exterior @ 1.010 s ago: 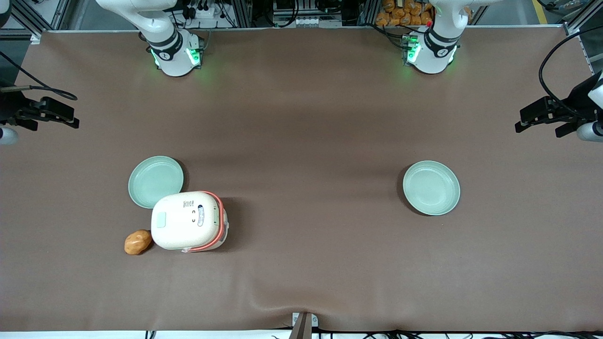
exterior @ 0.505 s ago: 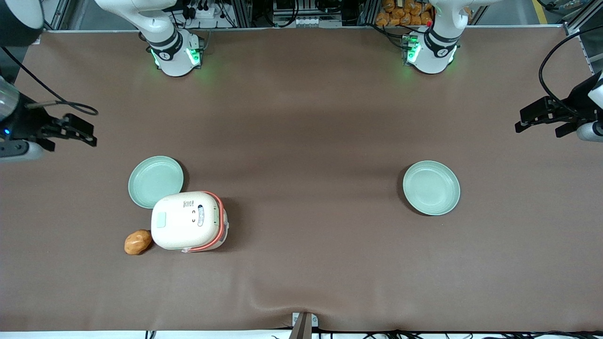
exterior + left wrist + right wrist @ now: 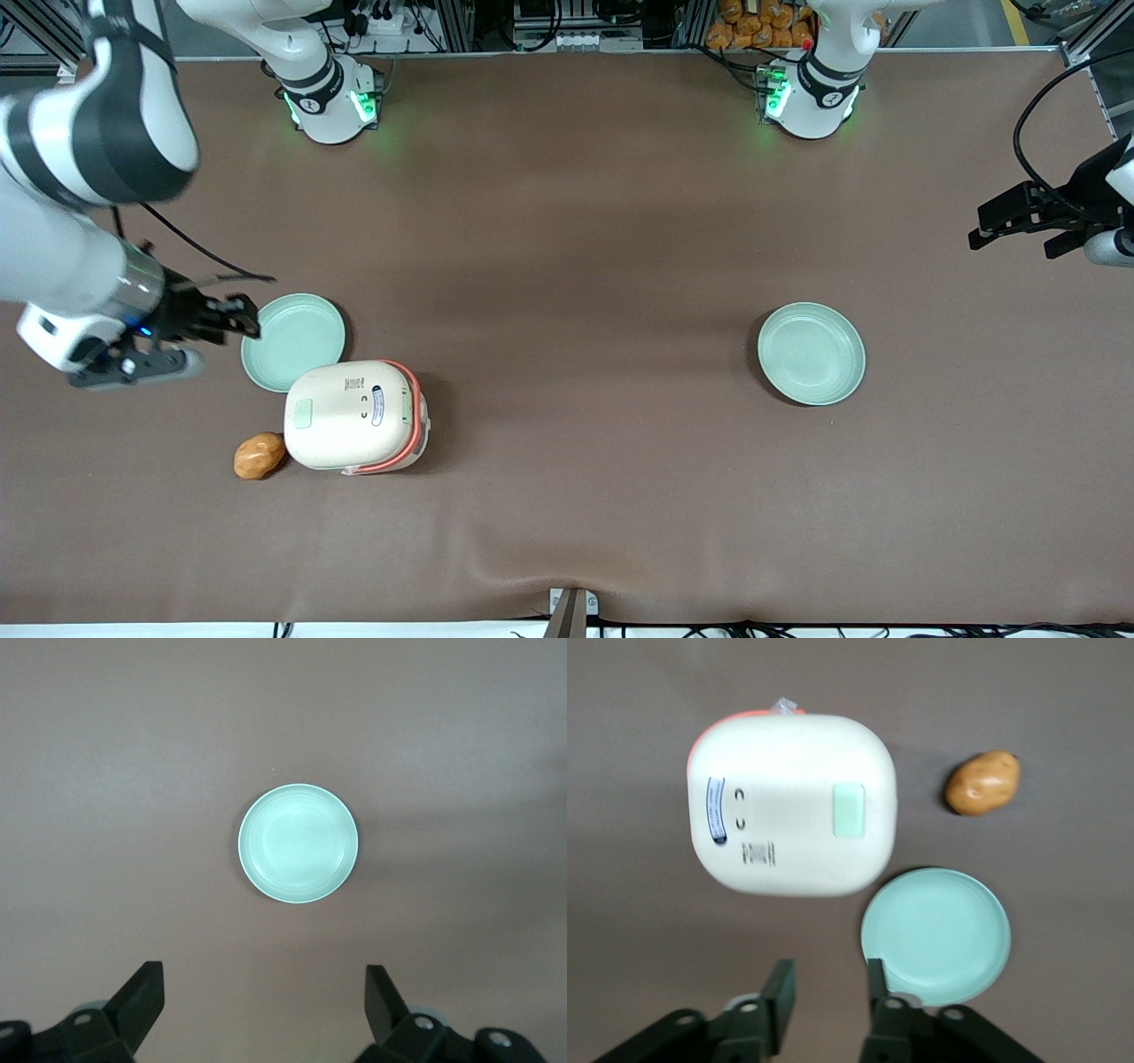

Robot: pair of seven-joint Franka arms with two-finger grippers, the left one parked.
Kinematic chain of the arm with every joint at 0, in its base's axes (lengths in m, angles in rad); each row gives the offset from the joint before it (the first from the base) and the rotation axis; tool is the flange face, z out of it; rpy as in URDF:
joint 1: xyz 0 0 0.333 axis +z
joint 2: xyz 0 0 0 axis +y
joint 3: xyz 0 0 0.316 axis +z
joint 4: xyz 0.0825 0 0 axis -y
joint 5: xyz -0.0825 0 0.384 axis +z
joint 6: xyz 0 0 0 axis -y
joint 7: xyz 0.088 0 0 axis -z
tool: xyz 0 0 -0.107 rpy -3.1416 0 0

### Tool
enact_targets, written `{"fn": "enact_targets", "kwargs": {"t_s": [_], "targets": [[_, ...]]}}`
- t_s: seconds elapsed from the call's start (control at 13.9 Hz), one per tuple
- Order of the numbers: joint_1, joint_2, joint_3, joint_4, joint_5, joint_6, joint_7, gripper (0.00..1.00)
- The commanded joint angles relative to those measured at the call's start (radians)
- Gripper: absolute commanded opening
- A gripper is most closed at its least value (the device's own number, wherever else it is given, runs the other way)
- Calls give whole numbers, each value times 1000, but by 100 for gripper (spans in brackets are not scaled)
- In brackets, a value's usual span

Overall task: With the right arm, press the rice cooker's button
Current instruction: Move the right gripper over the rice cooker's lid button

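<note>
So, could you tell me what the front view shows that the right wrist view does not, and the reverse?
Only the front view shows the right arm, the second plate toward the parked arm's end, and the gripper as a whole, hovering beside the near plate. Only the right wrist view shows the gripper's fingers close up, slightly apart. Both show the rice cooker, its button, the potato, the near plate and the table.

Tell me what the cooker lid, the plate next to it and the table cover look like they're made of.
Cooker lid: likely matte plastic, cream, smooth, rounded moulded corners. Plate: pale green, faint sheen, glazed ceramic or melamine; can't tell which. Table cover: brown cloth or soft mat, matte, with ripples near the front edge. The gripper hovers open beside the plate.
</note>
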Motion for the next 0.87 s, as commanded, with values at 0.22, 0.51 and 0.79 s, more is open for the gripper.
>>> {"fn": "enact_targets", "kwargs": {"t_s": [0.22,0.51,0.79], "targets": [[26,122,-6,31,28,128,-23,21],[26,201,-8,63,22,228,-96,23],[21,225,-11,60,11,241,-119,21]]}}
